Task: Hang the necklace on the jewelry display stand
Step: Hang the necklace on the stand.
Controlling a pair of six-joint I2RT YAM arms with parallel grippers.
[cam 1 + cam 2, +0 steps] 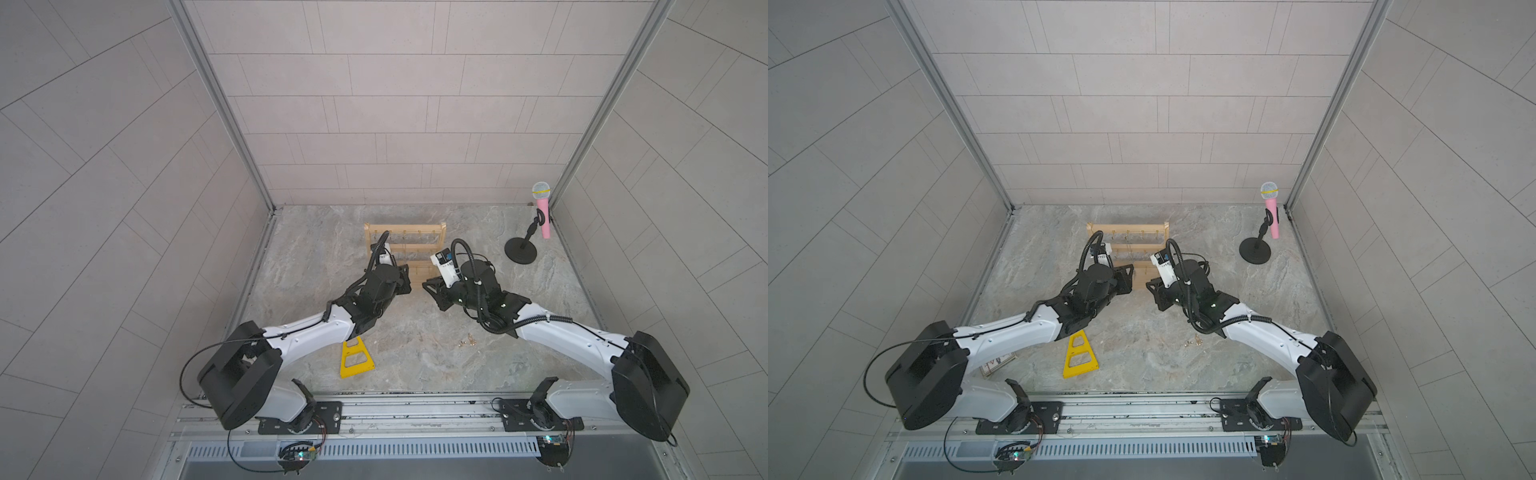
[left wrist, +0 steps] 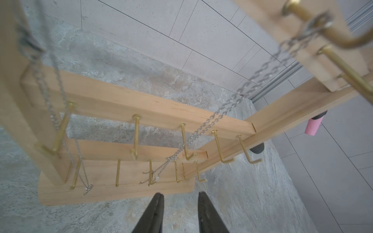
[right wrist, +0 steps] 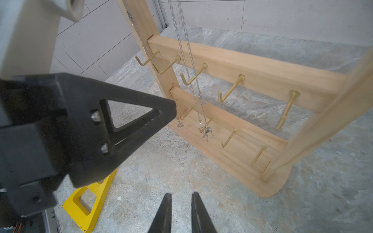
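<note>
Jaws apart, necklace (image 2: 302,35) on stand (image 2: 161,105)

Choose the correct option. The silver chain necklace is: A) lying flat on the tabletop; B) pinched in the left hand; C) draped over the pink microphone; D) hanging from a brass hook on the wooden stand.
D: in the left wrist view the necklace loops over a brass hook on the jewelry display stand and hangs down.

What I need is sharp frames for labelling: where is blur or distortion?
Left wrist view: the nearest hook and necklace are blurred, the stand's lower bars sharp. Right wrist view: the stand's near upright smears. Both top views: side-wall seams bow; soft, even light.
</note>
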